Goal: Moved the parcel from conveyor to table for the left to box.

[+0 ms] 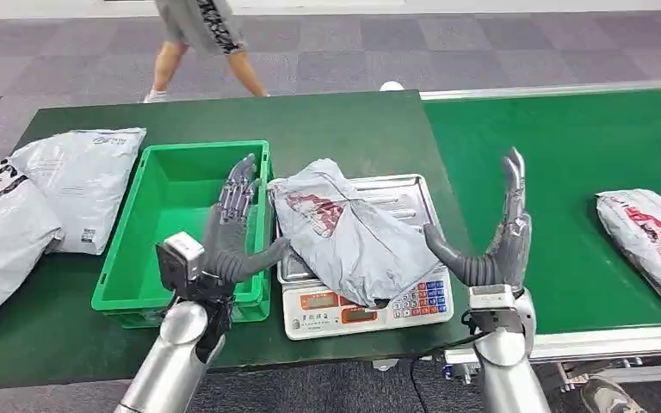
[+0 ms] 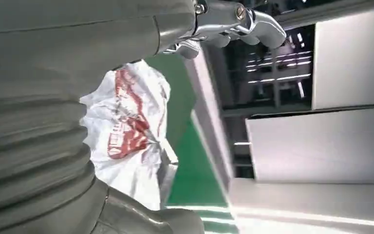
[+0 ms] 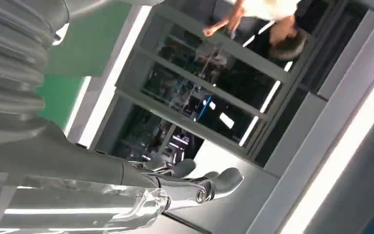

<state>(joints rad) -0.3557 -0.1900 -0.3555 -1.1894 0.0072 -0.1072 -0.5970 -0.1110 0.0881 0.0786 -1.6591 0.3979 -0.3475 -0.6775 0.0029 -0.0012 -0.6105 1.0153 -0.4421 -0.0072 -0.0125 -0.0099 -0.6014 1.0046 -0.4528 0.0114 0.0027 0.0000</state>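
Lying on the scale: a crumpled grey plastic mailer parcel with red print [image 1: 349, 231] is resting on the steel platter of a white weighing scale [image 1: 366, 303], covering most of the platter and part of the keypad.
Left hand: the robot's left hand [image 1: 234, 231] is hovering upright between the parcel and a green plastic crate [image 1: 176, 185], fingers straight and thumb spread toward the parcel, holding nothing and touching nothing.
Right hand: the right hand [image 1: 492, 239] is standing upright on the parcel's other side, fingers extended, thumb pointing inward, empty.
Conveyor: a second grey mailer bag with red print [image 1: 650, 237] is lying on the green conveyor belt [image 1: 551, 155], its far end running out of frame.
Table: two more grey mailer bags [image 1: 47, 194] are lying left of the crate on the dark green table [image 1: 344, 120], one partly cropped.
Background: a person's legs [image 1: 202, 52] are crossing the grey floor, the upper body cut off.
Left wrist view: the parcel's red print is showing beyond the hand's ribbed cover, blurred.
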